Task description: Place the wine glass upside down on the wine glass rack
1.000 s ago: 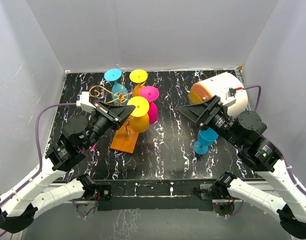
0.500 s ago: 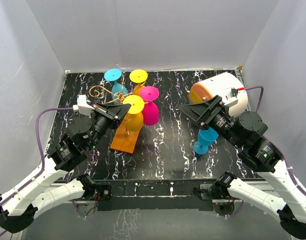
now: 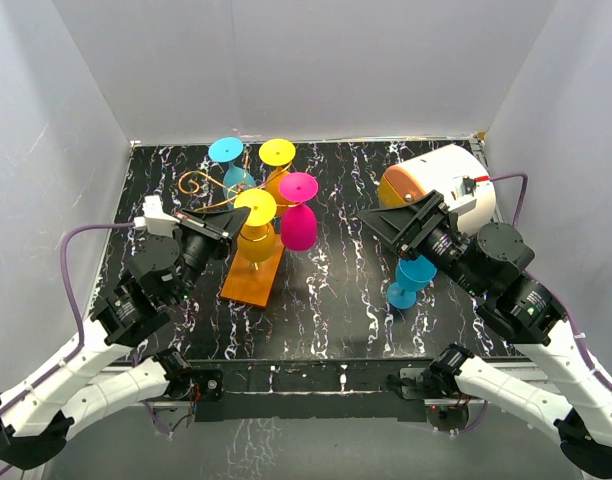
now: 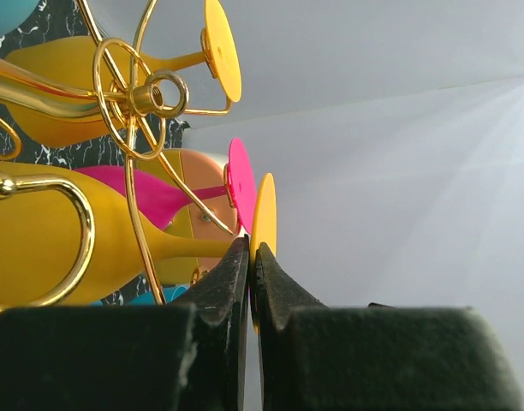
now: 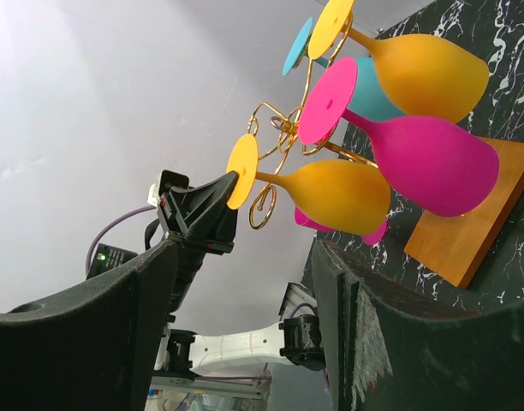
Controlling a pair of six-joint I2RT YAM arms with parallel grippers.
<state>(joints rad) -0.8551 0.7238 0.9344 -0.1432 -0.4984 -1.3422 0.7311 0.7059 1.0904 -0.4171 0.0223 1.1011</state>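
Note:
My left gripper point(image 3: 226, 222) is shut on the round foot of a yellow wine glass point(image 3: 256, 243) and holds it upside down over the rack's orange base point(image 3: 248, 283). In the left wrist view the fingertips point(image 4: 236, 261) pinch the yellow foot point(image 4: 264, 218), and the stem runs beside a gold wire arm of the wine glass rack point(image 4: 129, 103). A pink glass point(image 3: 298, 222), another yellow glass point(image 3: 277, 153) and a cyan glass point(image 3: 227, 151) hang on the rack. My right gripper point(image 3: 384, 226) is open and empty, right of the rack point(image 5: 279, 128).
A cyan wine glass point(image 3: 410, 280) stands on the black marbled table under my right arm. A white-and-orange drum point(image 3: 441, 185) lies at the back right. White walls enclose the table on three sides.
My left gripper has carried the yellow glass to the left, closer in to the rack's wire arms. The right arm has barely moved.

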